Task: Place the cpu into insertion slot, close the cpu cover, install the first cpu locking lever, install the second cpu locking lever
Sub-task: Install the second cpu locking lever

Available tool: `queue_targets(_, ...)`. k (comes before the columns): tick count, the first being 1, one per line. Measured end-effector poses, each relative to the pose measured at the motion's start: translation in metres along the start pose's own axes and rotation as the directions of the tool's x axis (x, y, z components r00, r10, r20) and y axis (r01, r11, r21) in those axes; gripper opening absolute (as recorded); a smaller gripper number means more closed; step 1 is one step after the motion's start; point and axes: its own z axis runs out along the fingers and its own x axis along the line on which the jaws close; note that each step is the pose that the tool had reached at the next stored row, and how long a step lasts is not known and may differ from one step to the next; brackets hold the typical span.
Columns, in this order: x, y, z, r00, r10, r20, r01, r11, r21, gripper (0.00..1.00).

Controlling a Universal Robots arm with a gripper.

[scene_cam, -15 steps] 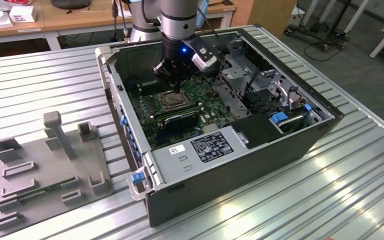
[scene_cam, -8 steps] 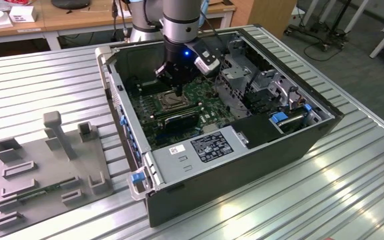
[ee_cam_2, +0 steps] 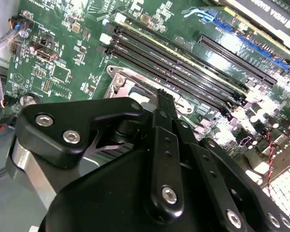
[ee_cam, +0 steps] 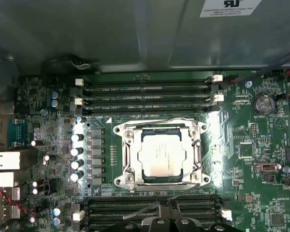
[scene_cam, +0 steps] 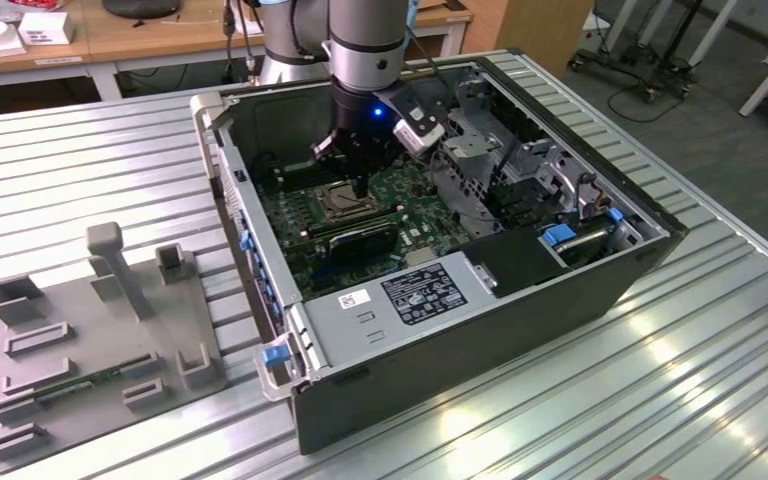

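A: Cpu [ee_cam: 162,153] is seen seated in the insertion slot [ee_cam: 160,152] on the green motherboard, with the cpu cover [ee_cam: 128,154] lying around it.

B: Pincer [scene_cam: 357,186] is hung just above the slot; it is shut, with nothing in it.

A: The chip is judged light, stiff and fragile, best taken by its edges.

Silver-grey square cpu [ee_cam: 162,154] seated flat in insertion slot [ee_cam: 127,155], silvery cpu cover [ee_cam: 160,126] closed around it
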Motion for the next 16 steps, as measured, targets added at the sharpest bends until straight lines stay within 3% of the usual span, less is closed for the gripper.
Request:
queue_targets(4, 0.0000, -0.0001, 0.0000, 1.0000, 0.000, -0.0007, 0.000, 1.0000, 0.0002, 0.11)
queue_targets(7, 0.0000, -0.0001, 0.0001, 1.0000, 0.000, -0.0072, 0.000, 1.0000, 0.0004, 0.11)
queue_targets(13, 0.0000, -0.0001, 0.0002, 1.0000, 0.000, -0.0073, 0.000, 1.0000, 0.0003, 0.11)
queue_targets(16, 0.0031, -0.0002, 0.0004, 1.0000, 0.000, -0.0071, 0.000, 1.0000, 0.0000, 0.11)
